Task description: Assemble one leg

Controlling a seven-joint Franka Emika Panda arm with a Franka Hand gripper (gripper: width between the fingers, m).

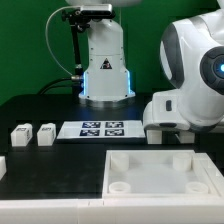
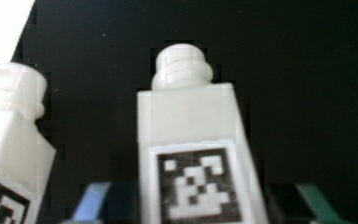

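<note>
The leg [image 2: 190,140] is shown in the middle of the wrist view against the black table [image 2: 309,70]. Its tag face is turned to the camera, and its ribbed round tip [image 2: 181,65] points away from the gripper [image 2: 202,203]. The claw is held wide: a blue and a green fingertip are seen one on each side of the leg, and neither is pressed against it, so nothing is gripped. A second leg [image 2: 12,130] lies near it, parallel and not touching.

In the exterior view, an outer post [image 1: 20,133] and an inner post [image 1: 45,133], both small, white and tagged, are seen side by side on the table. Whether they are the two from the wrist view cannot be told. The marker board [image 1: 92,129] lies just beside them toward the exterior view's right. The white tray [image 1: 150,175] is placed nearer the camera. The arm [image 1: 195,75] fills the exterior view's right, and the claw is hidden beneath it.
</note>
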